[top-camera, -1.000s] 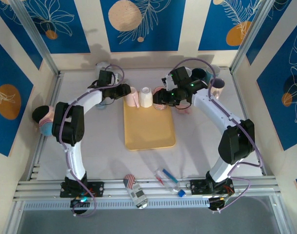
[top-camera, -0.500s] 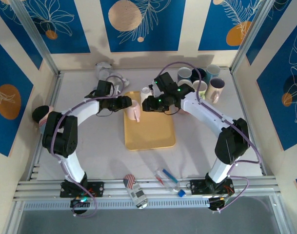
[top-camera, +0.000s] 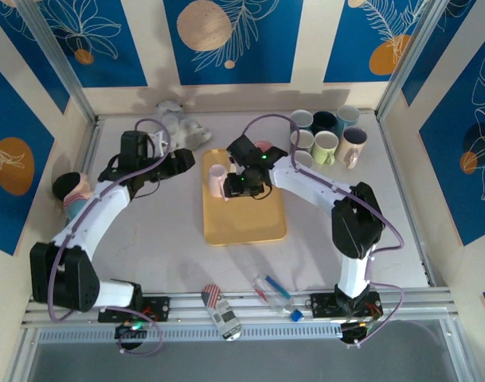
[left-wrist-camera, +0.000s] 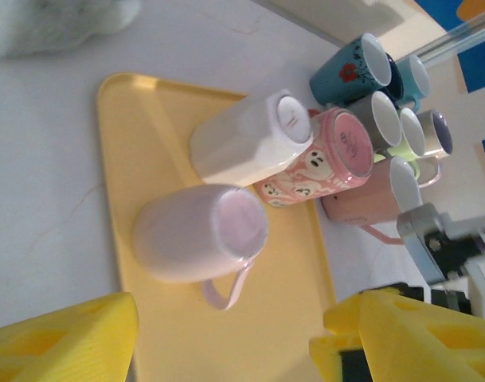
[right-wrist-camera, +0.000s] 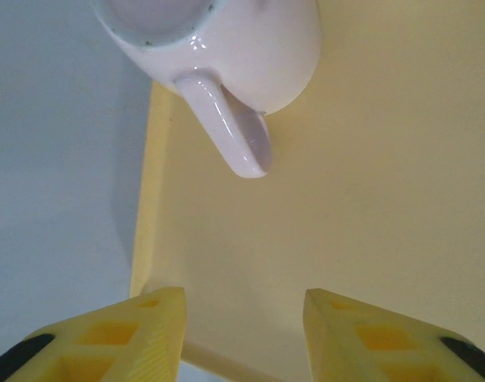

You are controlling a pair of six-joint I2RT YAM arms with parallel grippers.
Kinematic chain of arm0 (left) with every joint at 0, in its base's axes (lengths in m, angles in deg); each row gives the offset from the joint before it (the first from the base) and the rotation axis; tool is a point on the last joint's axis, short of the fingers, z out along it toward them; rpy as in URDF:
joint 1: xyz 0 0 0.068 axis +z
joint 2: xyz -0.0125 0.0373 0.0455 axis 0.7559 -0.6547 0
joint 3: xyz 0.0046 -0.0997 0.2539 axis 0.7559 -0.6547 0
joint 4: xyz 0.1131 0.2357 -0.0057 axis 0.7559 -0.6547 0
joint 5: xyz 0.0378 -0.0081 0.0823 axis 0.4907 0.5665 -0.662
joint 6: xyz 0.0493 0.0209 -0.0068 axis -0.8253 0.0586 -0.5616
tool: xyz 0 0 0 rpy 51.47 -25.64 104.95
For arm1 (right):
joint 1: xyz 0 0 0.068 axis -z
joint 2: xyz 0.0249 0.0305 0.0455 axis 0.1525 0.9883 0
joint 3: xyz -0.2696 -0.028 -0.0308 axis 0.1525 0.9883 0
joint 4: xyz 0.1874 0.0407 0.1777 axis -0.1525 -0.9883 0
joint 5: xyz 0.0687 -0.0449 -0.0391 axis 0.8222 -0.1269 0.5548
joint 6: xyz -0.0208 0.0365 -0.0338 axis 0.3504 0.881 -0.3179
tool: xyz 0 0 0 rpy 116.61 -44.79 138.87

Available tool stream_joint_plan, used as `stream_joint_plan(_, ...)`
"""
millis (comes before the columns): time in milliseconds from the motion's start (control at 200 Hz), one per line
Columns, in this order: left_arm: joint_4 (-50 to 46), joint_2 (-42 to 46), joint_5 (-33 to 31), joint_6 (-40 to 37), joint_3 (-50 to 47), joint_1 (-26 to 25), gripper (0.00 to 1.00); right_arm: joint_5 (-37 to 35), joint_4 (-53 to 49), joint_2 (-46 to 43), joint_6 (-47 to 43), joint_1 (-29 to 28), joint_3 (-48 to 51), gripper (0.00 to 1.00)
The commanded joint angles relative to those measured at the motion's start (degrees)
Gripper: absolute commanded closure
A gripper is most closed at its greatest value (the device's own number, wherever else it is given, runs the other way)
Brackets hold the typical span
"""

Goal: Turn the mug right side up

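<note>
A pale pink mug (top-camera: 217, 180) (left-wrist-camera: 199, 241) stands on the yellow tray (top-camera: 250, 223) with its base up and its handle (right-wrist-camera: 230, 135) toward the tray's middle. My left gripper (top-camera: 186, 160) (left-wrist-camera: 234, 341) is open and empty, left of the tray and apart from the mug. My right gripper (top-camera: 242, 185) (right-wrist-camera: 244, 322) hovers open over the tray just right of the mug, with nothing between its fingers. Beside the pink mug, a white mug (left-wrist-camera: 250, 143) and a pink ghost-print mug (left-wrist-camera: 318, 163) stand base up.
Several mugs (top-camera: 328, 135) cluster at the back right of the table. A white fluffy thing (top-camera: 178, 123) lies at the back left, a black, pink and blue thing (top-camera: 67, 191) at the left wall. A can (top-camera: 220, 312) and a pen (top-camera: 274, 290) lie near the front edge.
My left gripper has let go of the pink mug, opened and drawn back to the left. The mug now stands on the tray. My right gripper has moved forward and left beside it.
</note>
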Motion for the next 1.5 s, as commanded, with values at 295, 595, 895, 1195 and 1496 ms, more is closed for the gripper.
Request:
stream_joint_plan(295, 4.5, 8.8, -2.7, 18.1, -14.3, -4.3, 0.39, 5.2, -4.7, -1.2, 2.4, 3.7, -7.0, 0.54)
stream_joint_plan(595, -11.9, -3.1, -27.7, 11.4, 1.7, -22.3, 0.47, 10.0, -6.1, -12.0, 4.0, 10.8, -0.5, 0.54)
stream_joint_plan(895, -26.4, -21.9, -37.3, 14.0, 19.8, -29.2, 0.52, 15.7, -1.1, -21.1, 3.5, 17.6, 11.2, 0.54)
stream_joint_plan(1195, -30.5, -30.3, -41.1, 15.9, 28.7, -30.6, 0.53, 27.6, 1.9, -24.5, 1.4, 22.9, 15.9, 0.54)
stream_joint_plan(1496, -31.1, -34.4, -42.2, 17.4, 31.3, -31.3, 0.59, 31.9, 4.3, -26.5, 1.0, 25.3, 18.8, 0.54)
